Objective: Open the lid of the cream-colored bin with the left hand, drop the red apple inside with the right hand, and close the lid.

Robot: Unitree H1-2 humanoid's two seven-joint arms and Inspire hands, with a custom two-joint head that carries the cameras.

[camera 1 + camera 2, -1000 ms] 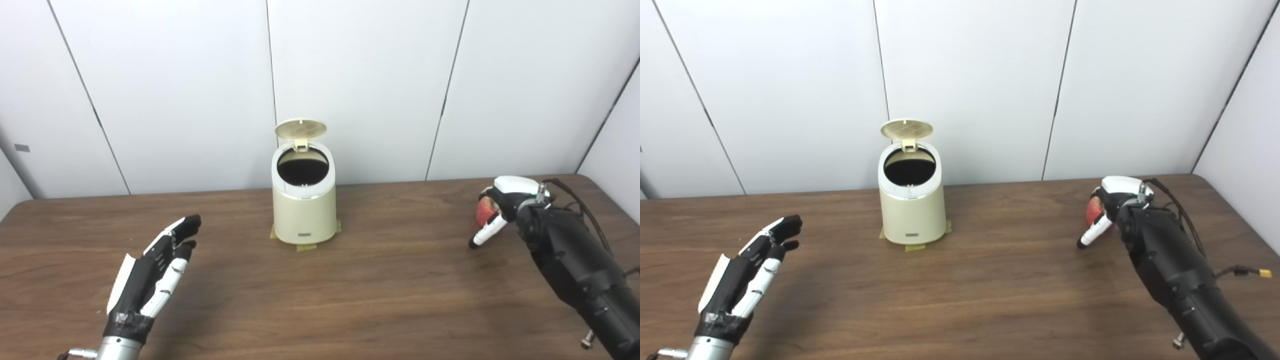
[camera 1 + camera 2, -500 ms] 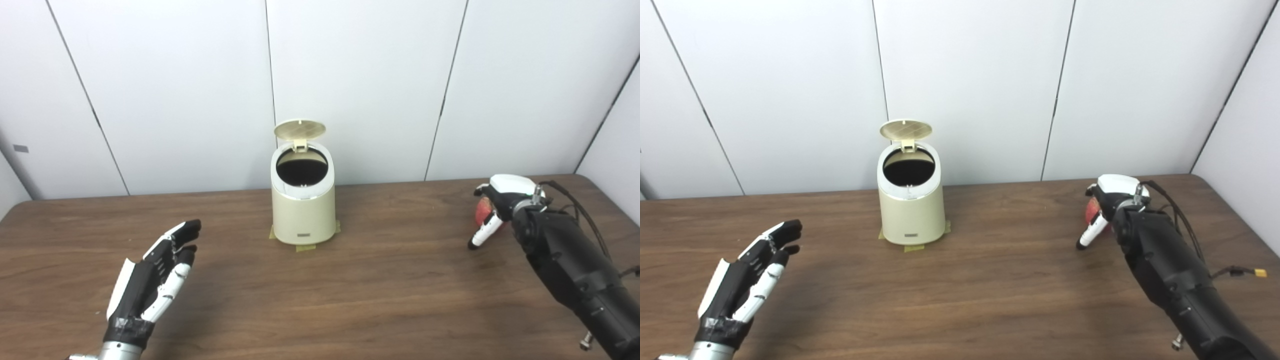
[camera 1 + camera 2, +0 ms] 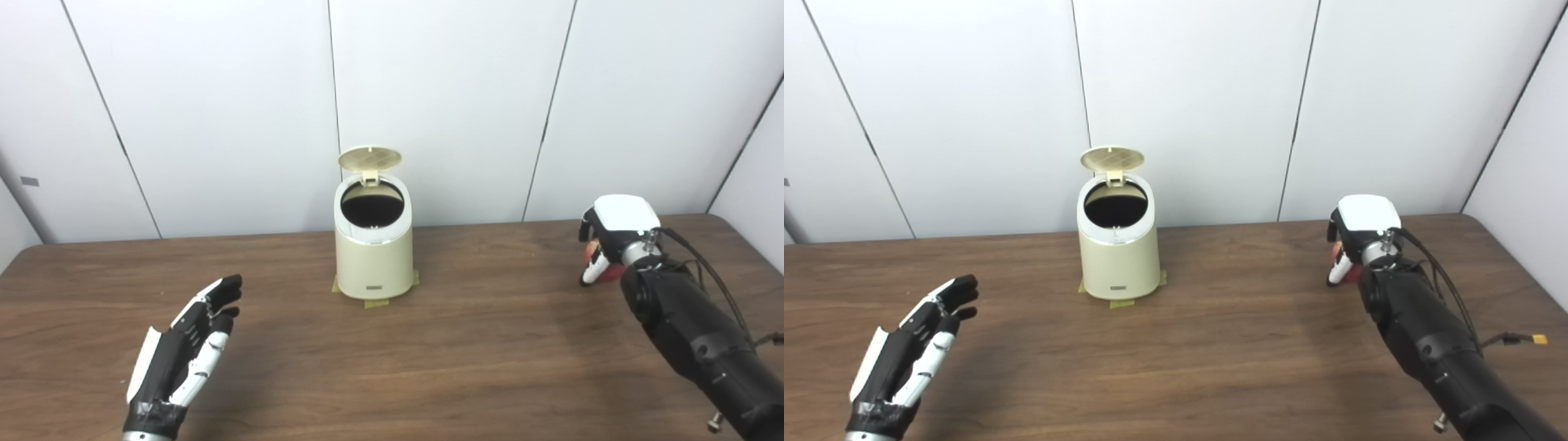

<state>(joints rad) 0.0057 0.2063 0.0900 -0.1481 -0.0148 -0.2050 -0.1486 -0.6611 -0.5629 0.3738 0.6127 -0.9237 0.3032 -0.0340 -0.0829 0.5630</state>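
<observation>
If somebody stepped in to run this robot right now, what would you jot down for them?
Left hand: open, empty, held over the table's near left, well away from the bin.
Right hand: fingers wrapped over the red apple at the table's right side; I can't tell whether the apple has left the table.
Bin: upright at the back centre, lid standing open.
Done: lid opened.
Left: carry the apple to the opening, drop it in, close the lid.
</observation>
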